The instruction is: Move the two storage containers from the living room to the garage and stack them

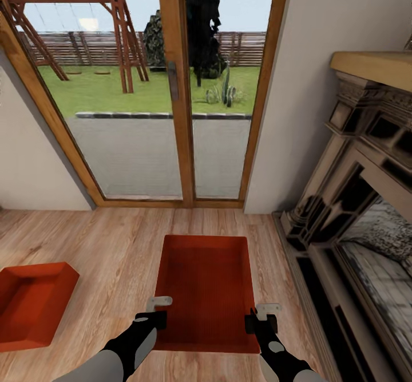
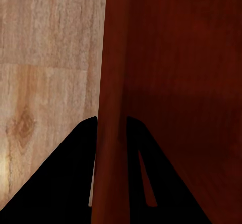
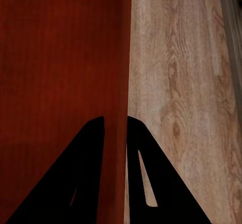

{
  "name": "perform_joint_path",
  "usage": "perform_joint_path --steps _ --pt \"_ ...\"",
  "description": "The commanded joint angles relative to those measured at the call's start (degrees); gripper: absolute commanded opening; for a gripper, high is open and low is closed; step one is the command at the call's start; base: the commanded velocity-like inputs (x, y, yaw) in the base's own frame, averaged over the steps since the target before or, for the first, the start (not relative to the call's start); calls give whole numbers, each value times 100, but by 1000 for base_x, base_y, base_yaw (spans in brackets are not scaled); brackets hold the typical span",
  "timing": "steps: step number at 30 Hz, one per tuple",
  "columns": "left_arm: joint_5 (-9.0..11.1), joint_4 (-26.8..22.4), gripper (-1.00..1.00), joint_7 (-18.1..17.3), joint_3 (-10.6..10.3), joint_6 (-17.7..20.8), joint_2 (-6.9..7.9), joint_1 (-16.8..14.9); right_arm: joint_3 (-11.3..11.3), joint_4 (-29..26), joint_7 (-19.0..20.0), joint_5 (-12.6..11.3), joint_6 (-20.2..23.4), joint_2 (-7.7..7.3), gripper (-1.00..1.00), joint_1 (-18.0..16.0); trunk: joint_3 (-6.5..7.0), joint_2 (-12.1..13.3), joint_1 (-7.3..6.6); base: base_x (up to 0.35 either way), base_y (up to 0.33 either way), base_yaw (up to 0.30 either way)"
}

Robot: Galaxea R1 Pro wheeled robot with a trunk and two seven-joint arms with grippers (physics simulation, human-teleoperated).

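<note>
Off to the left of the glass doors (image 1: 177, 90), the spare container (image 1: 31, 302) sits on the plank floor (image 1: 109, 244), open top up and nothing in it as far as the head view shows. Next, the left claw (image 1: 158, 311) — its fingers straddle the left long wall of the held container (image 1: 207, 290), one inside, one outside, and the left wrist view shows them pinched on that thin wall (image 2: 111, 133). The box itself lies square in front of the doors, near the fireplace (image 1: 355, 199), its ribbed bottom bare: empty too. Whether it rests on the planks or hangs just above them, I cannot tell. Over to the right claw (image 1: 262, 318), clamped the same way on the opposite wall (image 3: 123, 108). Good hold points, I'd say: two long walls, level with each other near the robot's end, so the load should stay balanced side to side, though the far end may dip. It looks stiff, light and smooth-sided, so slipping in the pinch is the risk, not crushing.
</note>
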Motion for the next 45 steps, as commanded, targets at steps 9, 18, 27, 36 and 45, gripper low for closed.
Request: perform_joint_path --steps 9,18,27,36,45 --pt "7 -1 -100 107 1 42 39 2 -181 -14 -16 74 -24 2 -100 -7 78 -4 1 0 0 0" --pt "4 -1 -100 107 1 42 39 2 -181 -14 -16 74 -24 2 -100 -7 160 -4 1 0 0 0" --pt "4 -1 -100 111 1 42 39 2 -181 -14 -16 74 -24 2 -100 -7 243 -4 1 0 0 0" --pt "4 -1 -100 109 1 42 39 1 -181 -14 -16 74 -24 2 -100 -7 325 -4 1 0 0 0" --pt "4 -1 -100 110 1 42 39 1 -181 -14 -16 74 -24 2 -100 -7 408 -4 1 0 0 0"
